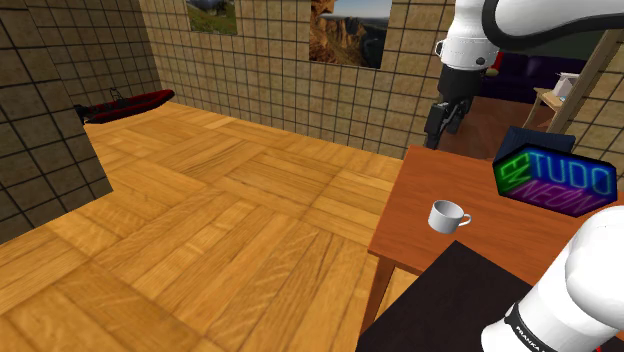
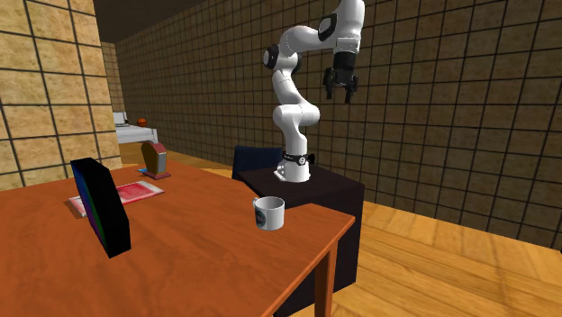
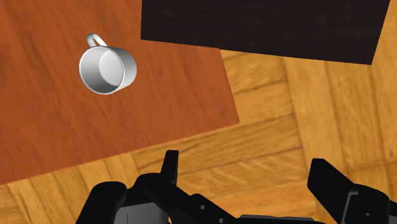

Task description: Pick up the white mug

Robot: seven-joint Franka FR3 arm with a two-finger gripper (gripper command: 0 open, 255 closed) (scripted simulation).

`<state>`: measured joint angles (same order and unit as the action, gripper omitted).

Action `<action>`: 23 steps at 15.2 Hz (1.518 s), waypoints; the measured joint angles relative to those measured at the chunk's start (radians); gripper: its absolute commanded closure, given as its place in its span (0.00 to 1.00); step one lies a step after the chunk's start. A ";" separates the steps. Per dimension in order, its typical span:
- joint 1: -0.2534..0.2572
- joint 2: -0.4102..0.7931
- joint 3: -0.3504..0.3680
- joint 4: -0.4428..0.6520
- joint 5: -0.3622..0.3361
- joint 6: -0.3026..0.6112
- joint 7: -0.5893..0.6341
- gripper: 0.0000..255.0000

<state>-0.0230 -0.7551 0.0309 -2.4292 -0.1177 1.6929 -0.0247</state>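
A white mug (image 1: 448, 215) stands upright on the reddish-brown wooden table (image 1: 440, 250), near the table's corner beside the black stand. The second exterior view has the mug (image 2: 268, 212) close to the table's front edge, and the wrist view looks down into its grey inside (image 3: 107, 68), handle pointing away from the gripper. My black gripper (image 1: 446, 115) hangs high in the air, well above the table's far edge and off to the side of the mug. Its fingers (image 3: 169, 167) stand apart with nothing between them; the same open gripper (image 2: 340, 88) shows high above the stand.
A dark sign with glowing letters that include "TUDO" and "NEON" stands on the table behind the mug. A flat red item (image 2: 117, 194) and a small upright object (image 2: 155, 159) lie further along the table. The black stand (image 2: 306, 189) adjoins the table. Parquet floor (image 1: 200, 230) spreads around.
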 measured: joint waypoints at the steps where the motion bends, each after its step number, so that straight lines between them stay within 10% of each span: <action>1: 0.000 0.000 0.000 0.000 0.000 0.000 0.000 0.00; 23: -0.163 0.306 -0.393 -0.360 -0.189 0.717 -0.289 0.00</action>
<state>-0.1864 -0.4494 -0.3620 -2.7890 -0.3068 2.4098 -0.3141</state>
